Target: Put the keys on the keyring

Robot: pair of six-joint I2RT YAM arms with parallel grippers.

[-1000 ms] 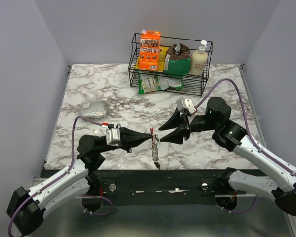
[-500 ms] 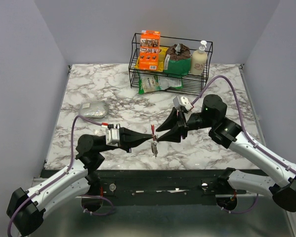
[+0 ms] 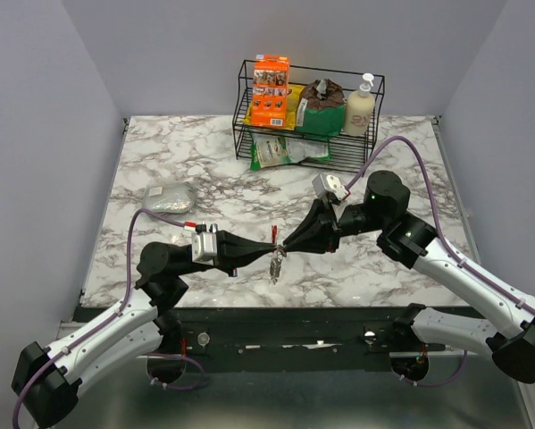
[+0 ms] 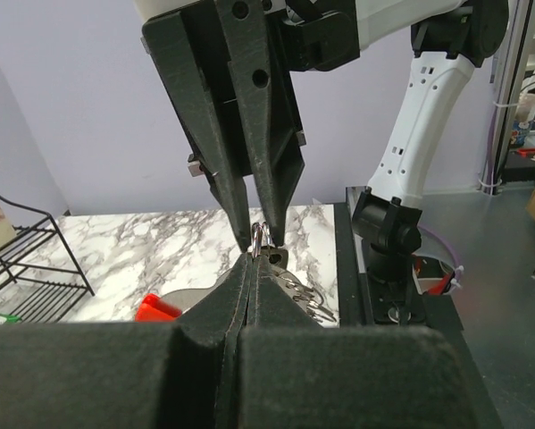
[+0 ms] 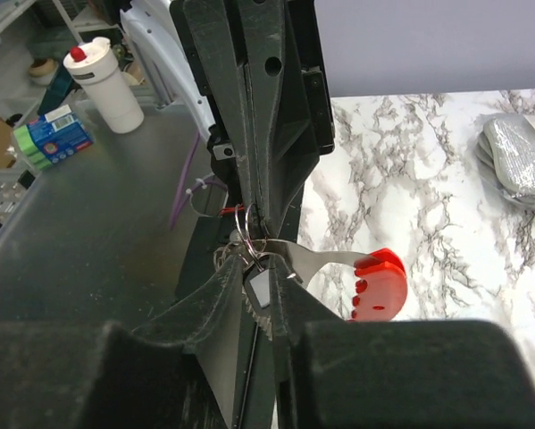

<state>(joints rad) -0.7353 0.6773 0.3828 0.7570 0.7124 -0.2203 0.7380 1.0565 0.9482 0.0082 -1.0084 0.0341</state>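
Where the two arms meet above the front part of the worktop, the keys hang in a small silver bunch, clear of the marble. They dangle from the keyring, whose loop stands up out of the tips of the left claw. That claw's fingers are pressed fully together, with the keyring pinched between them.

A red tag on a silver shank juts sideways from the same bunch.

From the opposite side, the right claw comes in tip to tip with the left. Its wrist view shows its fingers drawn narrow, with one key of the bunch standing between them. I cannot tell whether the pads are actually pressing on that key.

A grey pouch lies on the worktop well to the left of the claws. At the back edge stands a black wire rack holding an orange box and a soap bottle. A green packet sits on its lower level.
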